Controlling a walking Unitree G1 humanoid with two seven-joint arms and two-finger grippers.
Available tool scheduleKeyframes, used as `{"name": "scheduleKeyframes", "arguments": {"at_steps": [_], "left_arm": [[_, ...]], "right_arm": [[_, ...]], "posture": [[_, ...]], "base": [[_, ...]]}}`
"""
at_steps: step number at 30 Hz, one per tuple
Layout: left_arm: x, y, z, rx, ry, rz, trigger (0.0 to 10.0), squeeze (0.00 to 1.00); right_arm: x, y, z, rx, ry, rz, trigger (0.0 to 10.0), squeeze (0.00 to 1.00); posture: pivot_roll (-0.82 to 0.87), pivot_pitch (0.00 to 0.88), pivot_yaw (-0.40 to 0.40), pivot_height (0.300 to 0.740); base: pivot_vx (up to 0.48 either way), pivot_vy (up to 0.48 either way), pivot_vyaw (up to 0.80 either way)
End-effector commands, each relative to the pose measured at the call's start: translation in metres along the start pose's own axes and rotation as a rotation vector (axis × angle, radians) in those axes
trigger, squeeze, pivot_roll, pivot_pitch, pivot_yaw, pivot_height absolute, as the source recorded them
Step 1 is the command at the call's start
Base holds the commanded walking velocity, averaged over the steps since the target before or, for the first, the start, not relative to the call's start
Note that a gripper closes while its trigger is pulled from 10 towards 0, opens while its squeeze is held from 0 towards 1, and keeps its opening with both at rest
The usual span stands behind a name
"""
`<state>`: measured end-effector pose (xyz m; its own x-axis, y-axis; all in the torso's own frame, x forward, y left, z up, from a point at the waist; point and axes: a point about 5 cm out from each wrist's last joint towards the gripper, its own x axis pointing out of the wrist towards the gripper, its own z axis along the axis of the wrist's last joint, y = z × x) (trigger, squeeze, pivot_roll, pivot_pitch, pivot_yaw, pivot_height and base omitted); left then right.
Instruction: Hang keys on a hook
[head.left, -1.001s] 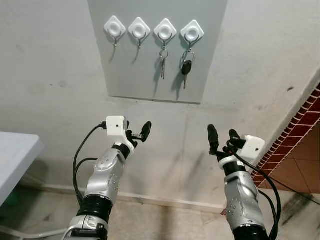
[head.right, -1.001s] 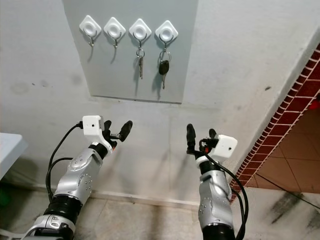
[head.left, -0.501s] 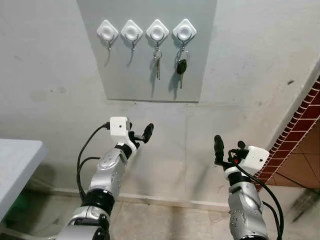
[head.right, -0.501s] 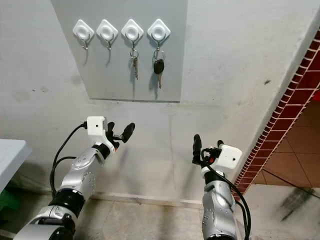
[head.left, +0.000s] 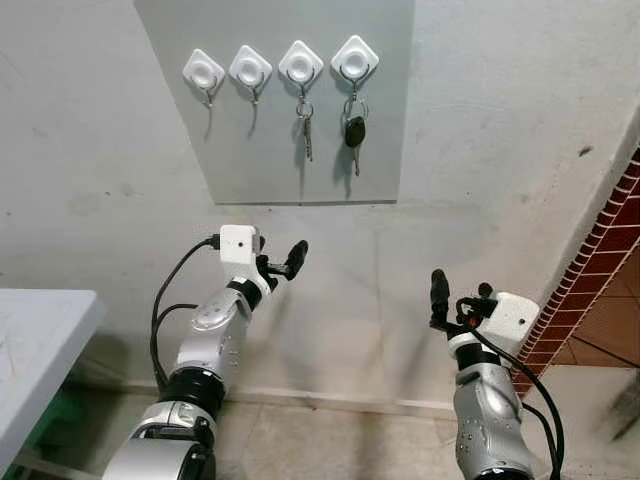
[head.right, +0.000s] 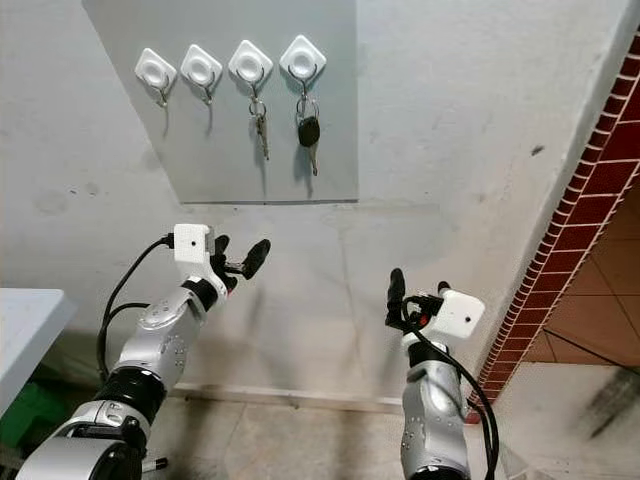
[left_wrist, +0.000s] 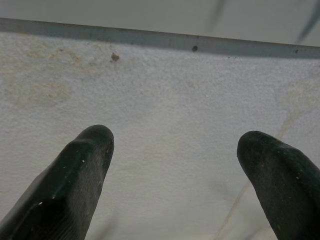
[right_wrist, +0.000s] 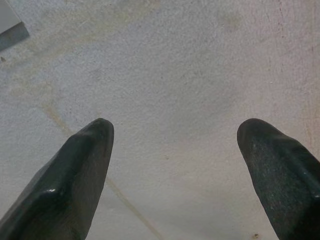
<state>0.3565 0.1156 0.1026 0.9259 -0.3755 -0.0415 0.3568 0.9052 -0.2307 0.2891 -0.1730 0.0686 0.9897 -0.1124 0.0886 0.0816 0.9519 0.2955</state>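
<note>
Your keys are already on the wall: a black-headed car key (head.left: 354, 133) hangs from the rightmost hook (head.left: 354, 58), its blade pointing straight down, and a slimmer silver key set (head.left: 304, 128) hangs the same way from the hook beside it (head.left: 300, 62). The two hooks further left (head.left: 250, 68) (head.left: 204, 72) carry nothing. All four sit in a row near the top of a grey panel (head.left: 260, 160) fixed to the rough plastered wall (head.left: 90, 180). From both claws the keys lie up and forward — the panel's lower edge is above each fingertip, so any reach would be a lift along the wall, in line with the keys' hanging axis. Your left gripper (head.left: 278, 266) is just under the panel and a little left of the silver set; its fingers are spread and hold nothing, and the left wrist view looks past them at bare plaster and the panel's edge. Your right gripper (head.left: 458, 297) hangs lower and off to the right, well apart from the panel, fingers likewise parted on nothing. So the left arm is the nearer one. Judging by how things lie, the hanging looks done — neither claw has a key to place. A pale table corner (head.left: 40, 320) sits at your far left, and red brick (head.left: 612, 250) edges the right.
</note>
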Motion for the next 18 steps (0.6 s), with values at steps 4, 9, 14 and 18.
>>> {"name": "scheduleKeyframes", "arguments": {"at_steps": [4,9,14,18], "left_arm": [[-0.001,0.005,0.002,0.006,-0.013,0.023,10.0,0.00],[-0.003,0.005,-0.001,-0.019,-0.035,0.057,10.0,0.00],[-0.008,0.007,-0.006,-0.038,-0.052,0.089,10.0,0.00],[-0.016,0.011,-0.019,-0.018,-0.037,0.115,10.0,0.00]], "right_arm": [[0.001,0.011,-0.003,0.002,0.013,0.028,10.0,0.00],[-0.001,0.011,-0.007,-0.025,0.039,0.060,10.0,0.00],[-0.001,0.012,-0.008,-0.054,0.059,0.096,10.0,0.00],[-0.003,0.007,-0.014,-0.083,0.088,0.106,10.0,0.00]], "posture": [[-0.10,0.000,0.145,0.740],[-0.09,0.000,0.088,0.740],[-0.07,0.000,0.045,0.740],[-0.06,0.000,0.032,0.740]], "base": [[0.000,0.000,0.00],[0.000,0.000,0.00],[0.000,0.000,0.00],[0.000,0.000,0.00]]}}
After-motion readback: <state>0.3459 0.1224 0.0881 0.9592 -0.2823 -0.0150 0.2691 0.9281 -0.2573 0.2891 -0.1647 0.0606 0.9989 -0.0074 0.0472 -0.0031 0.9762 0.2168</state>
